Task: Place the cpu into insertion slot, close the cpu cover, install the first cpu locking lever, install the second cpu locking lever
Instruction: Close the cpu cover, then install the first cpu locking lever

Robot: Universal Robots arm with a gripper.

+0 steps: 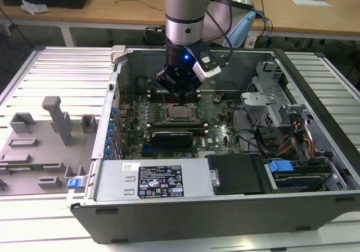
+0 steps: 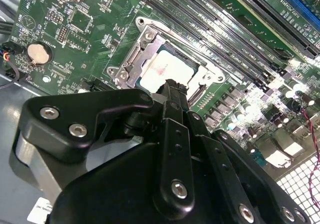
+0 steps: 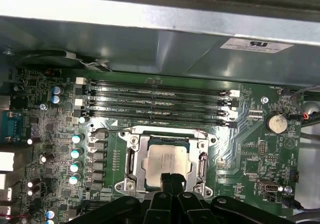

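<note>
The cpu (image 3: 167,160) lies flat in the insertion slot (image 1: 181,113) on the green board, its silver top showing. The cpu cover (image 3: 137,156) lies down around it as a silver frame; both also appear in the second wrist view, cpu (image 2: 162,66) and cover (image 2: 131,59). My gripper (image 3: 173,180) hangs over the cpu in the socket, fingers pressed together with nothing visible between them. In the second wrist view the gripper (image 2: 172,86) tip overlaps the cpu's edge. From the exterior view the gripper (image 1: 181,99) stands just above the socket.
Long memory slots (image 3: 155,101) run beside the socket, with the case wall (image 3: 150,44) behind them. A coin battery (image 3: 276,123) sits on the board. A black card (image 1: 177,135), a power supply (image 1: 152,181) and a drive cage (image 1: 270,94) surround the board. Grey fixtures (image 1: 56,117) stand outside the case.
</note>
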